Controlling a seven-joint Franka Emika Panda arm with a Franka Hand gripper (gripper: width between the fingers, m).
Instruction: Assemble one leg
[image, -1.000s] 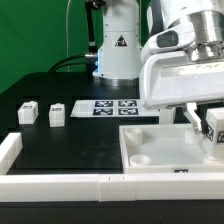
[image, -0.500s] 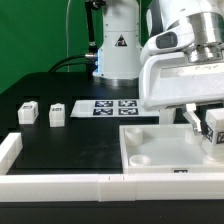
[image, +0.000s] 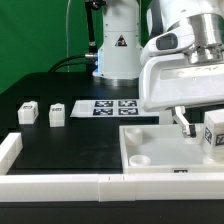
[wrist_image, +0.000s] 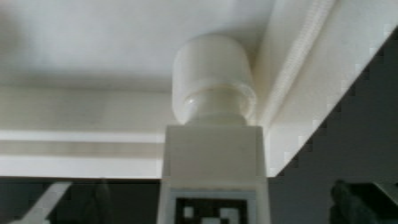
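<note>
The leg, a small white block with a black-and-white marker, stands at the near right corner of the large white panel. In the wrist view the leg points its round peg end into the panel's corner. My gripper is around the leg. Its dark fingers stand apart from the leg's sides with gaps on both sides, so it is open. One finger shows left of the leg in the exterior view.
Two more legs stand at the exterior view's left. The marker board lies to the right of them. Long white bars run along the front and left. The robot base stands at the back.
The visible finger has moved left, away from the leg, and the leg now sits slightly lower on the panel's corner.
</note>
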